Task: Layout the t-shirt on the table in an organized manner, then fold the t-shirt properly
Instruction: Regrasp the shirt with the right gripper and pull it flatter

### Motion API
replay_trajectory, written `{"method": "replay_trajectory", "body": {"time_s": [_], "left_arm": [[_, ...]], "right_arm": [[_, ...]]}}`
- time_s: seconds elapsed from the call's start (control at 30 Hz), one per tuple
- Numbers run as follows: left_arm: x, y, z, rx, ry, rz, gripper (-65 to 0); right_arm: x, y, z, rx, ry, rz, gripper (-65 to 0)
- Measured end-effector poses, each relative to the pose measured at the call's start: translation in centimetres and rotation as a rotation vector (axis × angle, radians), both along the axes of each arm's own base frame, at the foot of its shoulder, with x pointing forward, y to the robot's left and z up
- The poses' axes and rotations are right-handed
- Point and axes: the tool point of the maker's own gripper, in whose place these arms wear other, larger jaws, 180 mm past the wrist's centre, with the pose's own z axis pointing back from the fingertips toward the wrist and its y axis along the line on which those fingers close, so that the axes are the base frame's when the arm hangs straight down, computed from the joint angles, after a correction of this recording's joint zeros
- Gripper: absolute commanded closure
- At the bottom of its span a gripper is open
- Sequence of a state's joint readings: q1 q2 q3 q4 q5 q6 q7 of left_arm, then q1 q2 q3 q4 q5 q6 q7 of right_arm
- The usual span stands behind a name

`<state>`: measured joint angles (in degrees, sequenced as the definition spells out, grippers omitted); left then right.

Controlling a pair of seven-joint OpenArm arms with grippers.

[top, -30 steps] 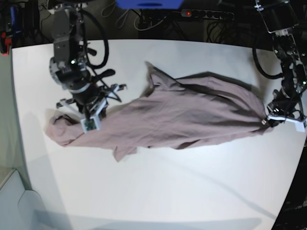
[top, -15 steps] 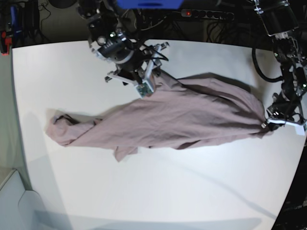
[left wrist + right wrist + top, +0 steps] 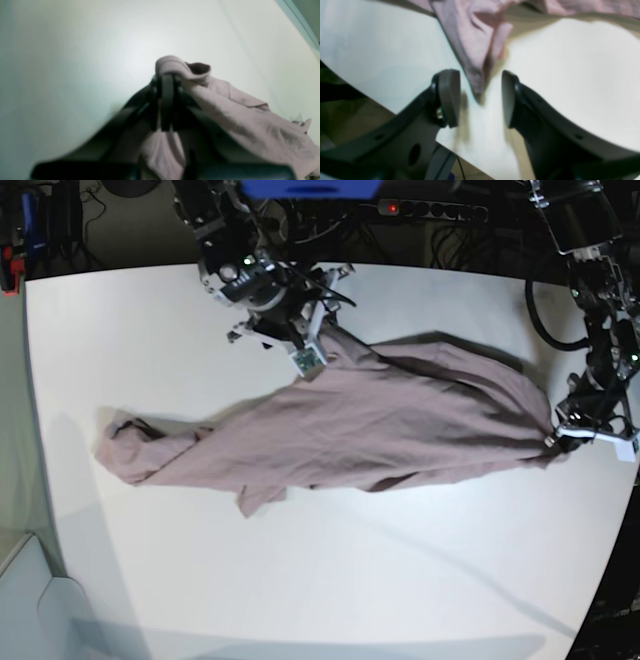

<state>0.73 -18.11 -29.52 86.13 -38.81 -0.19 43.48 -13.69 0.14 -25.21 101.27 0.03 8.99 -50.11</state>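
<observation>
1. The right pincer stands open, its jaws either side of a pointed flap of the t-shirt near the bench's far edge; judged from here, if it closes too high or too shallow it may catch only the tip of that flap, and the cloth could slide out once pulled.
2. The left pincer is shut on a bunched corner of the t-shirt; if the two arms pull apart unevenly, that corner may slip free, or the whole garment may be dragged sideways instead of being spread.
3. The left-held end sits close to the bench edge on the base view's right; a pull in that direction could draw the cloth over the rim.
4. The t-shirt is a dusty mauve, soft and creased; it lies across the middle of the bench as a long slanted band, not flat.
5. Its far end is rolled into a lump on the base view's left, and a small flap sticks out along the near side; the layers are doubled over, so the outline of sleeves and collar cannot be told.
</observation>
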Motion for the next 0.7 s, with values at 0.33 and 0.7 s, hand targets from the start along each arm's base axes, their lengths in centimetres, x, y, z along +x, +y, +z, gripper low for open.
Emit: {"method": "replay_trajectory", "body": {"time_s": [0.33,0.7], "left_arm": [[0.0,0.0,0.0,0.0,0.0,0.001,-0.3],[-0.1,0.1,0.0,0.001,0.0,0.002,-0.3]], "right_arm": [[-1.5,2.9,0.4,0.022,-0.001,0.091,0.0],[0.5,4.3,9.4,0.155,-0.234,0.095,0.0]]}}
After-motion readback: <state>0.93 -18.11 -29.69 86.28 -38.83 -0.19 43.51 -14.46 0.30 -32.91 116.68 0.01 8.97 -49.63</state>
